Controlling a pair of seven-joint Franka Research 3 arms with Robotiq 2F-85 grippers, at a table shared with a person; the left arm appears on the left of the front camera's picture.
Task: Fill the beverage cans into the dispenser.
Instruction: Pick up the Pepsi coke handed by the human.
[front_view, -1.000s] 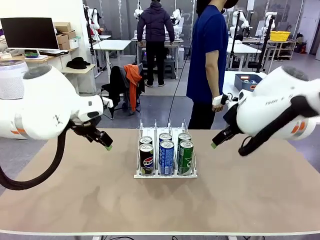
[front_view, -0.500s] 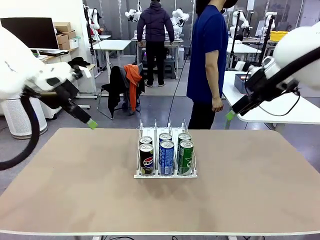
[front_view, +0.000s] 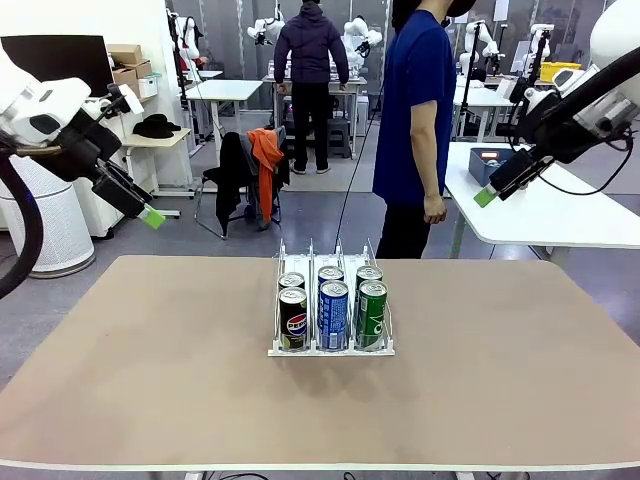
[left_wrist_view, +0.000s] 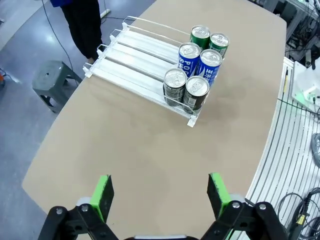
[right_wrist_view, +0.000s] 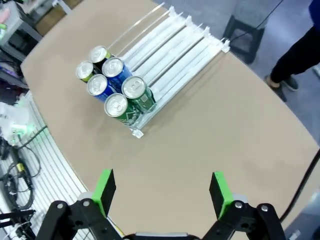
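The left arm (front_view: 70, 130) is hanging high over the surface's (front_view: 150, 380) left part, its jaws gaping wide and gripping nothing. Mid-surface, the dispenser (front_view: 330, 350) is lying with its lanes running from the robot's side toward the person (front_view: 418, 100) behind it. Six upright beverage cans (front_view: 333, 315) are crowding its near end. The right arm (front_view: 590, 95) is hovering above the surface's right part, jaws equally wide and empty.

The clear three-lane dispenser (front_view: 330, 351) sits at the middle of the table (front_view: 150, 380), lanes running away from the robot. At its near end, two per lane, stand upright black Pepsi cans (front_view: 293, 322) left, blue cans (front_view: 333, 316) centre and green cans (front_view: 372, 314) right, silver tops up.
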